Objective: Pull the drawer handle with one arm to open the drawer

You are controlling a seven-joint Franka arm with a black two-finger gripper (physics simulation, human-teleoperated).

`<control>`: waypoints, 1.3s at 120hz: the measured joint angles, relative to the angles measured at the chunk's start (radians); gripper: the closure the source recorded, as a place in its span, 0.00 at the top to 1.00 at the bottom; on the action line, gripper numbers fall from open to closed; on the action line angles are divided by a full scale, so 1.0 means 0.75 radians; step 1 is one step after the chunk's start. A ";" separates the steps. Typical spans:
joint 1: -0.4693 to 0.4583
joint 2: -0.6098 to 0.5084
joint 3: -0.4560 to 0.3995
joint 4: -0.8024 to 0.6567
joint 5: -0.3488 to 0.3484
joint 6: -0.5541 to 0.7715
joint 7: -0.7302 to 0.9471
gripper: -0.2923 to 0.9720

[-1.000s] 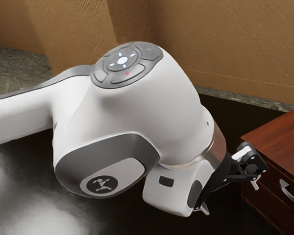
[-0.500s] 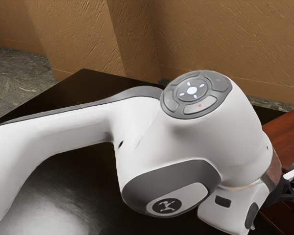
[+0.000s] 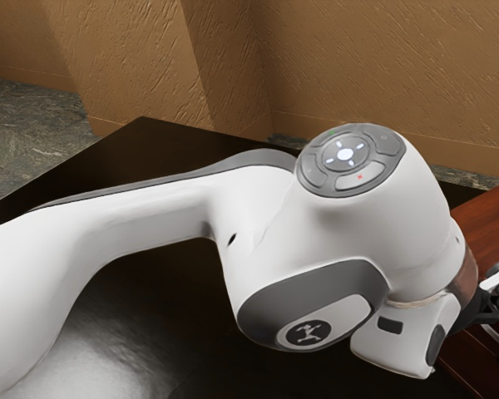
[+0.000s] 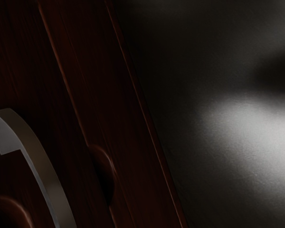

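Handle (image 4: 34,159): curved silver bar on the drawer front, close under the hand in the wrist view; rounded shadow on the wood beside it.
Drawer (image 4: 80,85): dark red wood front; whether it is pulled out at all is hard to read in this dim light.
Gripper (image 3: 496,298): black, at the cabinet's face by the exterior view's right edge, mostly hidden behind the wrist; how far open, or what it holds, cannot be told.
Cabinet (image 3: 485,218): reddish wood, top showing behind the arm.
Arm (image 3: 333,249): white, reaching in from the exterior view's left, blocking sight of the drawer.
Table (image 3: 150,154): black, glossy.
Wall (image 3: 358,58): tan, rough.
Floor (image 3: 25,116): grey stone.
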 joint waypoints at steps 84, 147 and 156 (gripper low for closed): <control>-0.024 0.058 0.038 0.028 0.002 0.012 0.000 0.77; -0.070 -0.081 0.067 -0.165 0.003 0.009 0.001 0.74; -0.072 -0.115 0.066 -0.207 0.003 0.009 0.001 0.76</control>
